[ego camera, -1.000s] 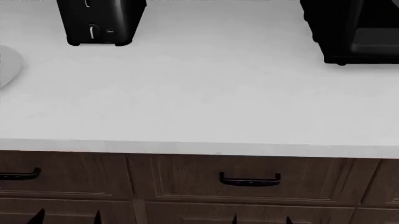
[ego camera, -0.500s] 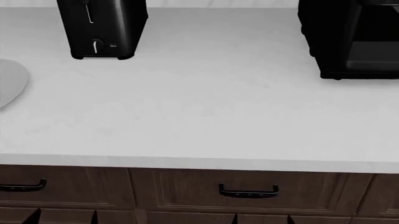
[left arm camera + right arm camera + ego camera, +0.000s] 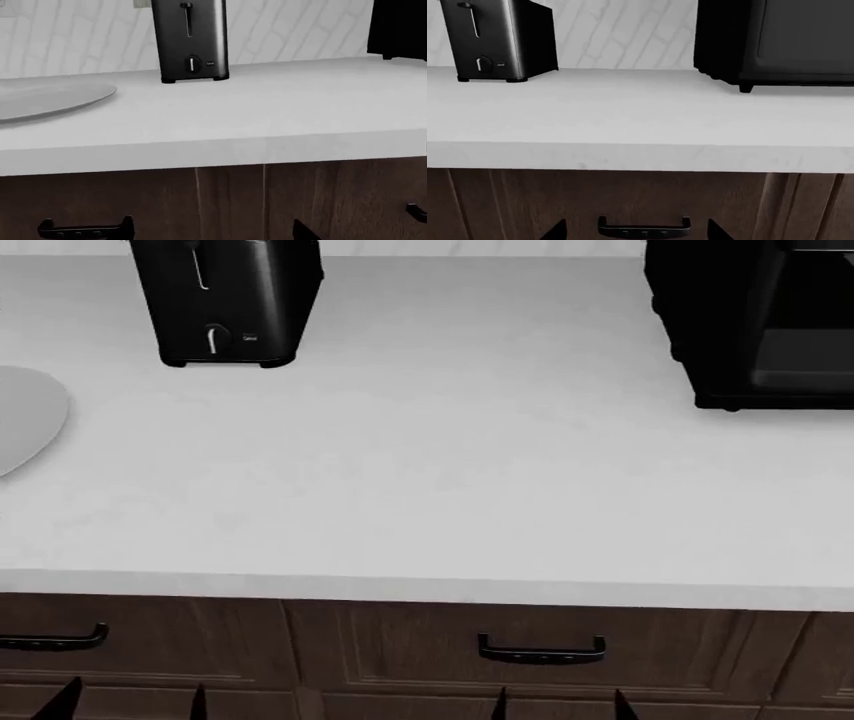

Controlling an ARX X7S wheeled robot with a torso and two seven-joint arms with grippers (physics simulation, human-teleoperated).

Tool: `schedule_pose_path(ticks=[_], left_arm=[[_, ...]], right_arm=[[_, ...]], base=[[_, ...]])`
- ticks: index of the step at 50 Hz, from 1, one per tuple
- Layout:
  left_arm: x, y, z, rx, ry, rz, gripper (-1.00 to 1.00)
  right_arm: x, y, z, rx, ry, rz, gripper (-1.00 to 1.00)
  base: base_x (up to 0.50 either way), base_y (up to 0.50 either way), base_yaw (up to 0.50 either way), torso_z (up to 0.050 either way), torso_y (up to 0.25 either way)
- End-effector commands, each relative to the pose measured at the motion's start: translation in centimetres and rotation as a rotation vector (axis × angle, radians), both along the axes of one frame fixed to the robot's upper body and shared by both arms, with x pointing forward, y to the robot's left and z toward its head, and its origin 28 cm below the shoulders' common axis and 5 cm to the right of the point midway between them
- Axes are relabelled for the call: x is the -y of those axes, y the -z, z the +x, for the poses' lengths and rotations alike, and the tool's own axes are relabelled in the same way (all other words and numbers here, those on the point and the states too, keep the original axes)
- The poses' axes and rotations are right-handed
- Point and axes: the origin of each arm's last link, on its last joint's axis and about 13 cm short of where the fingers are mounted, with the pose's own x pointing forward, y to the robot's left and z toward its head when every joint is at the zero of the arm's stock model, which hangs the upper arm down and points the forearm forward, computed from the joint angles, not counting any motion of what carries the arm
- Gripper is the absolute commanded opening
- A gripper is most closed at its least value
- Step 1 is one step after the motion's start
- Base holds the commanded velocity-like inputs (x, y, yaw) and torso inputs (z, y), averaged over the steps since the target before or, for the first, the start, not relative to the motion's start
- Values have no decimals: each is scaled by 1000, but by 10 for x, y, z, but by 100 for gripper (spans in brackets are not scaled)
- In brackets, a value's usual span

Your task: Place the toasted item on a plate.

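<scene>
Plate (image 3: 30, 425) lies flat on counter (image 3: 441, 470), left of toaster (image 3: 227, 300).

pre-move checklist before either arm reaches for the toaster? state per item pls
1. Toaster in view, upright on the counter: ok.
2. Toast visible: not ok, no view shows the slots or any slice.
3. Plate on the counter beside the toaster, apart from it: ok.
4. Counter between the toaster and the black oven bare: ok.
5. Left pincer and right pincer down in front of the drawers: ok; only tips show, apart.
</scene>
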Motion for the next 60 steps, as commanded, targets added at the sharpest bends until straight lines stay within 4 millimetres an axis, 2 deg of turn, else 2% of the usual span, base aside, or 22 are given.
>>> schedule_pose_path(ticks=[1, 28, 39, 46, 53, 59, 60], left_arm=[[-2, -2, 0, 16, -22, 7, 100], [-5, -7, -1, 20, -40, 44, 100], [-5, -16, -1, 38, -14, 53, 100], [-9, -36, 2, 77, -11, 90, 100], [-10, -45, 3, 82, -8, 105, 100], [-12, -61, 6, 112, -1, 140, 100], [-19, -99, 16, 187, 9, 207, 100]], right_arm=[[-1, -2, 0, 18, -22, -14, 100], [-1, -8, 0, 44, -34, -5, 100], [-1, -12, -2, 53, -35, -6, 100], [-1, -28, 4, 82, -51, -27, 100], [-1, -41, 6, 102, -66, -41, 100], [-1, -56, 9, 132, -71, -58, 100], [-2, -101, 20, 245, -100, -113, 100]], base=[[0, 344, 0, 0, 0], [0, 413, 0, 0, 0], [0, 372, 0, 0, 0], [0, 357, 0, 0, 0], [0, 277, 0, 0, 0], [0, 201, 0, 0, 0], [109, 145, 0, 0, 0]])
